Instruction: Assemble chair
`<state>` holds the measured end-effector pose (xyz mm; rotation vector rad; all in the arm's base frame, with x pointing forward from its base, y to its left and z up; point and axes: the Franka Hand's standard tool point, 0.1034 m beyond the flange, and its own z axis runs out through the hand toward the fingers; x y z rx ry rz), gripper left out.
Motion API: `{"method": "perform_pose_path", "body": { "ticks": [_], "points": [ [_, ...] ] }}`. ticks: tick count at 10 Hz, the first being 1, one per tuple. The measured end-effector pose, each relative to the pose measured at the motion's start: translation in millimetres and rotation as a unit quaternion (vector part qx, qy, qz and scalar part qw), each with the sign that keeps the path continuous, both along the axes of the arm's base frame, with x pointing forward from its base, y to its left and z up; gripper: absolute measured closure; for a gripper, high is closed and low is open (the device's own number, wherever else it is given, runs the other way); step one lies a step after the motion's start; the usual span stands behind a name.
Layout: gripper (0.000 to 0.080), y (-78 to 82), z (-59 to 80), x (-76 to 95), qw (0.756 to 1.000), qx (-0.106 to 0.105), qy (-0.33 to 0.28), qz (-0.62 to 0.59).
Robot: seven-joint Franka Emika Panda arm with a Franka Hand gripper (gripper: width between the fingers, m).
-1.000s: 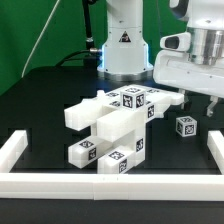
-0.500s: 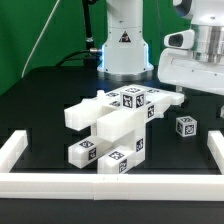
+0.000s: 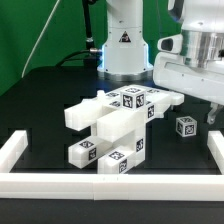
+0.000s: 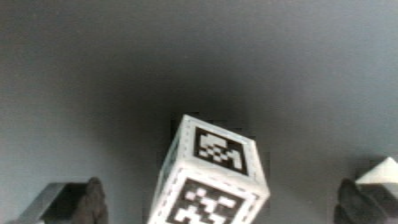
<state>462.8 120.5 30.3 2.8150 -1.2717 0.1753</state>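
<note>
The chair parts are chunky white pieces with black-and-white tags. Several lie heaped together (image 3: 115, 125) in the middle of the black table. One small tagged block (image 3: 185, 127) stands alone to the exterior view's right of the heap. My gripper (image 3: 205, 108) hangs above and just behind this block, open and empty. In the wrist view the same block (image 4: 214, 170) stands tilted between my two dark fingers (image 4: 71, 200), below the gripper (image 4: 226, 205) and apart from both. A corner of another white part (image 4: 381, 172) shows at the edge.
Long thin white border rails run along the table's left (image 3: 12, 150), front (image 3: 110, 183) and right (image 3: 214, 150). The arm's white base (image 3: 125, 45) stands at the back, behind the heap.
My gripper has shifted slightly toward the exterior view's left above the small block. The parts have not moved.
</note>
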Motion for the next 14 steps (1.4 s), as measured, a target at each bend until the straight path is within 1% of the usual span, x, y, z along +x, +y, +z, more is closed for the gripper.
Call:
{"method": "perform_pose_path", "body": {
  "ticks": [1,2,5,6,7,9,14],
  "points": [
    [0.0151,-2.0,-2.1,0.7,1.0,-0.001,-0.006,-0.002],
    [0.0151,-1.9,-7.0,-2.1,1.0,-0.005,-0.006,0.001],
    [0.0151,-5.4,-13.2,-2.9,1.0,-0.012,-0.007,0.004],
    [0.0178,-5.1,-13.2,-2.8,1.0,-0.012,-0.007,0.004],
    [0.0178,-5.2,-13.2,-2.8,1.0,-0.012,-0.007,0.004],
    [0.0521,-5.2,-13.1,-2.6,1.0,-0.012,-0.007,0.004],
    [0.0517,-5.1,-13.2,-2.7,1.0,-0.012,-0.007,0.005]
  ]
}}
